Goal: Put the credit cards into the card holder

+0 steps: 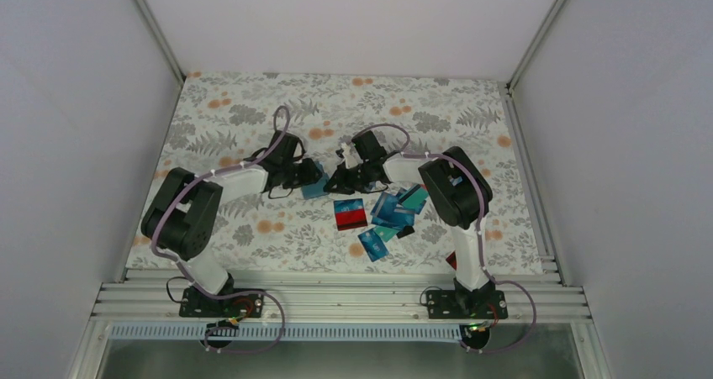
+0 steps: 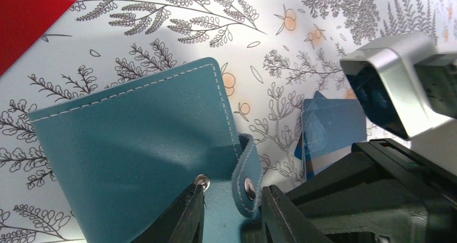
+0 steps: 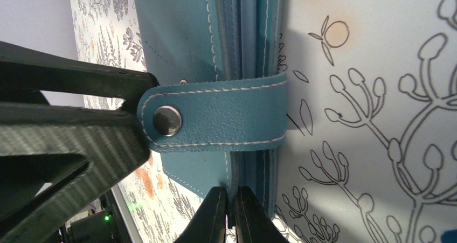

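Observation:
The teal card holder point(image 1: 316, 187) stands on edge on the floral table between my two grippers. My right gripper point(image 3: 230, 192) is shut on one thin leaf of the holder point(image 3: 178, 33) at its edge. The holder's snap strap point(image 3: 215, 113) wraps across its open side. In the left wrist view the strap point(image 2: 247, 181) curls up between the fingers of my left gripper point(image 2: 234, 192), which stand apart; a gap shows beside the left finger. Credit cards point(image 1: 395, 209) lie scattered right of the holder, with a red and blue one point(image 1: 350, 214) nearest and another point(image 1: 372, 245) further forward.
A blue card point(image 2: 334, 127) lies just beyond the holder and a red card point(image 2: 27, 16) at the far left of the left wrist view. The right arm's wrist camera housing point(image 2: 399, 92) is close on the right. White walls and metal rails point(image 1: 336, 295) enclose the table.

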Robot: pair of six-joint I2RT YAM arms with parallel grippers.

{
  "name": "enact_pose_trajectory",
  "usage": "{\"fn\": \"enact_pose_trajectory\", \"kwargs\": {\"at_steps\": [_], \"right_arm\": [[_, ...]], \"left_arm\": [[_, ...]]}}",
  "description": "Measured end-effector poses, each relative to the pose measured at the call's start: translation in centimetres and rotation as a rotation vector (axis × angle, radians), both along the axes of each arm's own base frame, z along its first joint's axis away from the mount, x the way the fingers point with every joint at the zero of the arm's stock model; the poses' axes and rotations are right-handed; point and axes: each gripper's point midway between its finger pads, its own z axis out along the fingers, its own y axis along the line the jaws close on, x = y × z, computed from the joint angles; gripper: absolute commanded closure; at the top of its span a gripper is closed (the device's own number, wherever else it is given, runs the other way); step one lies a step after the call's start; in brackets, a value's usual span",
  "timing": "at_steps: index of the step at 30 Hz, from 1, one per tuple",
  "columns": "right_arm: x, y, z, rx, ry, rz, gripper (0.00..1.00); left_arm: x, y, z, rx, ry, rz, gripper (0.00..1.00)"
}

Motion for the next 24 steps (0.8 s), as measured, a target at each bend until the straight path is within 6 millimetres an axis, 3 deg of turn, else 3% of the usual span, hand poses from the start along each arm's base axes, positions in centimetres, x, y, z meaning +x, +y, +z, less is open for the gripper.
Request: {"fn": "enact_pose_trajectory", "kwargs": {"at_steps": [10,15,24], "right_arm": [[0.01,0.01,0.0,-0.001,0.001,0.0,0.96],[0.0,0.0,-0.01,-0.001,-0.001,0.002,0.96],[0.0,-0.01,-0.02,-0.002,0.0,0.002,0.96]], "left_arm": [[0.51,-0.21,-0.27,0.004,0.002,-0.001,0.84],[0.83,-0.36,-0.57,0.007,0.006,-0.003,0.97],[0.98,-0.26,-0.83,0.025,0.008,-0.008,0.97]]}}
